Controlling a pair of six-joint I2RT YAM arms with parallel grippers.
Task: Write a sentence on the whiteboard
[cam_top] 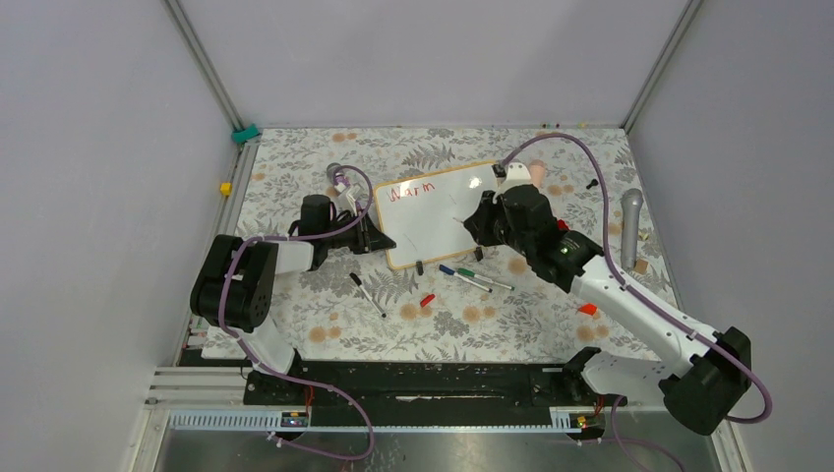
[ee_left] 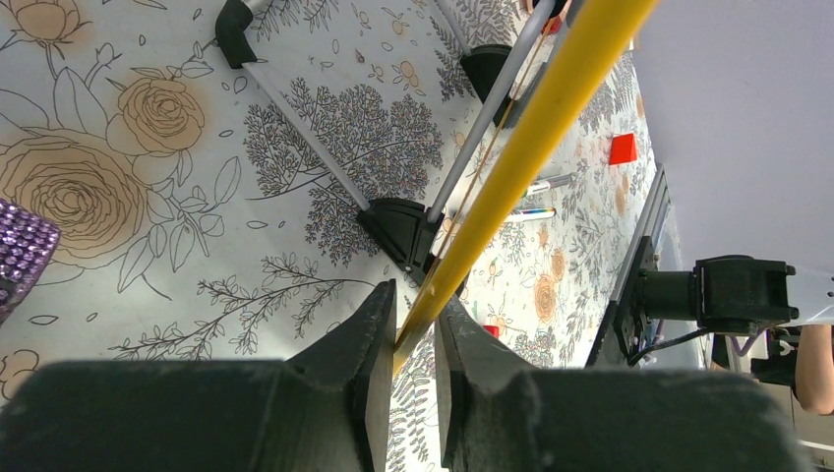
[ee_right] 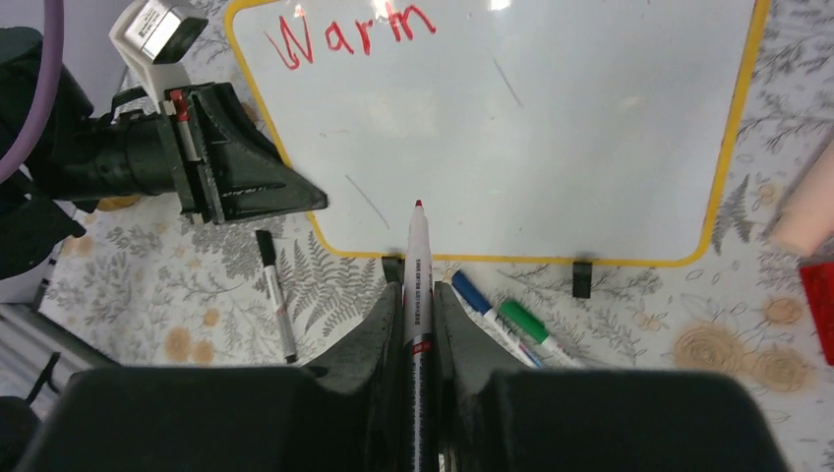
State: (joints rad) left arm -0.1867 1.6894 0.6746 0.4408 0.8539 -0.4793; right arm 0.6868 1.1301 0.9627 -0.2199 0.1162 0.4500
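Note:
The whiteboard (cam_top: 443, 221) lies tilted on the floral table, its frame looking yellow. One red word of the sentence (cam_top: 413, 189), "Warm", is written along its top left. My left gripper (cam_top: 380, 239) is shut on the board's left frame edge; the left wrist view shows that yellow edge (ee_left: 551, 108) pinched in the left gripper (ee_left: 418, 300). My right gripper (ee_right: 417, 290) is shut on a red marker (ee_right: 417, 261). The marker's tip points at the lower middle of the whiteboard (ee_right: 570, 128), below "Warm" (ee_right: 349, 34). Whether the tip touches the board I cannot tell.
A black marker (cam_top: 367, 293), a blue marker (cam_top: 454, 274) and a green marker (cam_top: 480, 279) lie just below the board, with a red cap (cam_top: 427, 299) nearby. A microphone (cam_top: 629, 226), a red block (cam_top: 587, 309) and a pink object (cam_top: 537, 174) sit to the right.

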